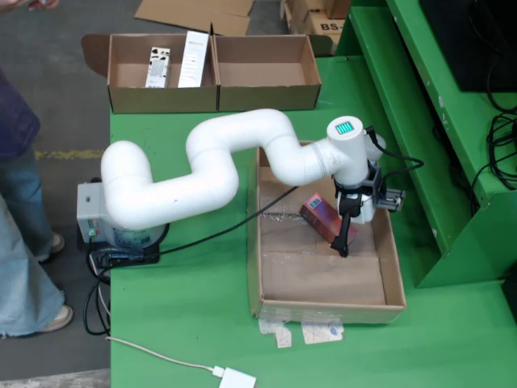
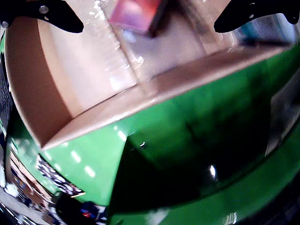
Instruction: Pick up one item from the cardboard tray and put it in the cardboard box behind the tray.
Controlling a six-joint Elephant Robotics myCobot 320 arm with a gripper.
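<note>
- The white jointed robot arm (image 1: 202, 174) reaches from its grey base at the left edge of the green bench (image 1: 194, 291) across to the shallow brown cardboard tray (image 1: 271, 311).
- The black claw (image 1: 345, 234) hangs inside the tray, near its right wall, fingers pointing down toward the tray floor.
- In the wrist view the two black fingers (image 2: 56, 16) sit at the top corners, well apart, with nothing between them: the claw is released.
- The red rectangular carton (image 1: 321, 217) lies tilted on the tray floor, in the upper half, just beside the claw on its left in the fixed view; whether they touch I cannot tell.
- In the wrist view the carton (image 2: 136, 14) shows blurred at the top edge, between the fingers but beyond them.
- The tray floor below the carton in the fixed view is bare cardboard, open up to the near wall.
- The two-compartment brown cardboard box (image 1: 214, 93) stands at the far edge of the bench, well apart from the tray.
- Its left compartment holds two white flat packs (image 1: 178, 63); the right compartment shows only cardboard.
- The tray's right wall runs close to a raised green step (image 1: 420, 121).
- A person's legs (image 1: 20, 242) stand at the left, off the bench.
</note>
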